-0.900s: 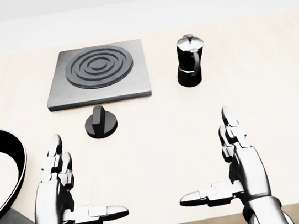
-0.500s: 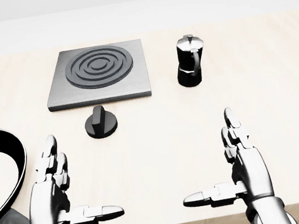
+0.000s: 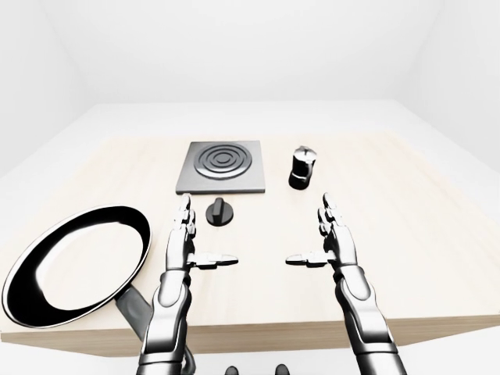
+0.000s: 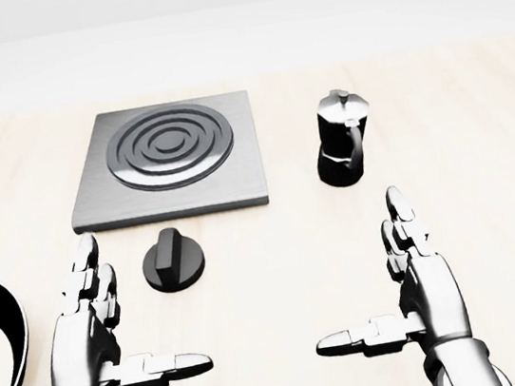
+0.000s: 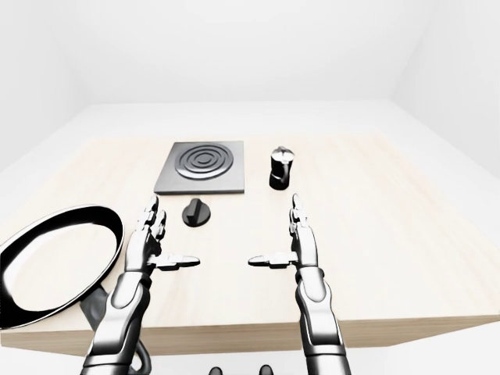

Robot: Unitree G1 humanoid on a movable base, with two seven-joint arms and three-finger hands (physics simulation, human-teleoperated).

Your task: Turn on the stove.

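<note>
The stove (image 4: 169, 160) is a flat grey square plate with dark concentric rings, lying on the wooden table at the upper middle of the head view. Its black round knob (image 4: 173, 260) sits on the table just below the plate. My left hand (image 4: 118, 328) hovers open at the lower left, its fingers a short way left of and below the knob, not touching it. At the lower right my right hand (image 4: 386, 285) is open too, thumb pointing inward, holding nothing.
A black and silver moka pot (image 4: 341, 137) stands right of the stove. A large black frying pan (image 3: 78, 262) lies at the table's left, its handle reaching toward the near edge. The table edge (image 3: 258, 332) runs just below my forearms.
The whole picture has shifted: stove, knob and pot sit lower and look larger, so the camera moved closer. Both hands stay open in nearly the same pose.
</note>
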